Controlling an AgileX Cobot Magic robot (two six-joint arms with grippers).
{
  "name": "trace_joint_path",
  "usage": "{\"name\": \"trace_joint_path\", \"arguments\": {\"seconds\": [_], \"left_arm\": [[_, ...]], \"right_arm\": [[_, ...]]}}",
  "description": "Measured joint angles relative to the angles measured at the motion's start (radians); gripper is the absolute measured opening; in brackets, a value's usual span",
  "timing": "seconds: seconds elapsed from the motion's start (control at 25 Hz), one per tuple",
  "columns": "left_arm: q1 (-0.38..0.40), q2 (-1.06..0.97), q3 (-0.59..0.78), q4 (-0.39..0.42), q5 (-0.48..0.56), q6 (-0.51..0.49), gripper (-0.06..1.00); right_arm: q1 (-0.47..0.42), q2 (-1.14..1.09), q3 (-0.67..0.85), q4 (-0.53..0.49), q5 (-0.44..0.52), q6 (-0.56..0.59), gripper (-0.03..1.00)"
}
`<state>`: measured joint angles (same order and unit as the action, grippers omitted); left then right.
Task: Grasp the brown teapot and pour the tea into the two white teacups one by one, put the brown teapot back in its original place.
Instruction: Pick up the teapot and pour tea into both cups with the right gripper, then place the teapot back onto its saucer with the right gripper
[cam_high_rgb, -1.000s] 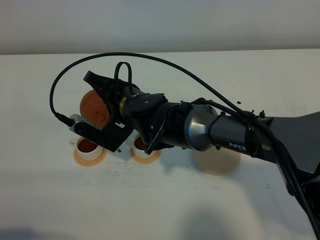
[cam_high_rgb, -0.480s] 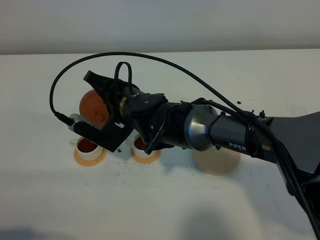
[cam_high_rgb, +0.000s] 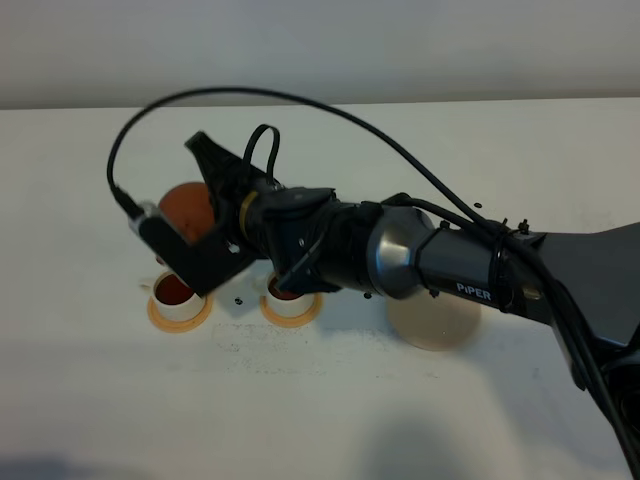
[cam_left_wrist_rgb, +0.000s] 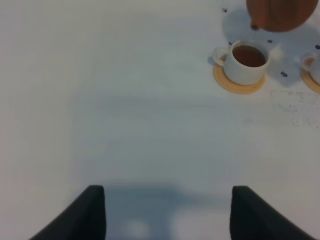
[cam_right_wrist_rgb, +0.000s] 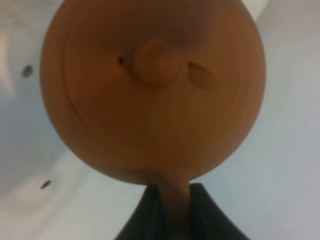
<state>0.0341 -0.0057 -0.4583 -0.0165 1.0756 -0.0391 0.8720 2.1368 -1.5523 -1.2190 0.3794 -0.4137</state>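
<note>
My right gripper (cam_high_rgb: 212, 205) reaches across to the left and is shut on the loop handle of the brown teapot (cam_high_rgb: 187, 207), holding it in the air just above and behind the left white teacup (cam_high_rgb: 175, 296). In the right wrist view the teapot (cam_right_wrist_rgb: 152, 90) fills the frame, lid knob up, with its handle between my fingertips (cam_right_wrist_rgb: 146, 212). The second white teacup (cam_high_rgb: 288, 298) sits to the right, partly under the arm. Both cups stand on orange saucers and hold brown tea. The beige coaster (cam_high_rgb: 437, 322) lies bare at the right. My left gripper (cam_left_wrist_rgb: 167, 215) is open and empty, well short of the left teacup (cam_left_wrist_rgb: 246, 62).
The table (cam_high_rgb: 330, 410) is plain white, with small dark specks (cam_high_rgb: 238, 299) scattered around the cups. My right arm and its black cable (cam_high_rgb: 330, 110) span the middle of the table above the second cup. A grey wall runs along the back.
My right wrist has rotated and the teapot has swung up and back from its tilt over the left cup. The cups and the coaster have not moved.
</note>
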Motion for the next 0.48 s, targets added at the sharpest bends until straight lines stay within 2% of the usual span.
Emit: {"name": "trace_joint_path", "arguments": {"seconds": [0.16, 0.48], "left_arm": [[0.0, 0.0, 0.0, 0.0, 0.0, 0.0, 0.54], [0.0, 0.0, 0.0, 0.0, 0.0, 0.0, 0.54]], "right_arm": [[-0.004, -0.006, -0.071, 0.114, 0.037, 0.011, 0.12], [-0.064, -0.006, -0.122, 0.522, 0.084, 0.0, 0.12]]}}
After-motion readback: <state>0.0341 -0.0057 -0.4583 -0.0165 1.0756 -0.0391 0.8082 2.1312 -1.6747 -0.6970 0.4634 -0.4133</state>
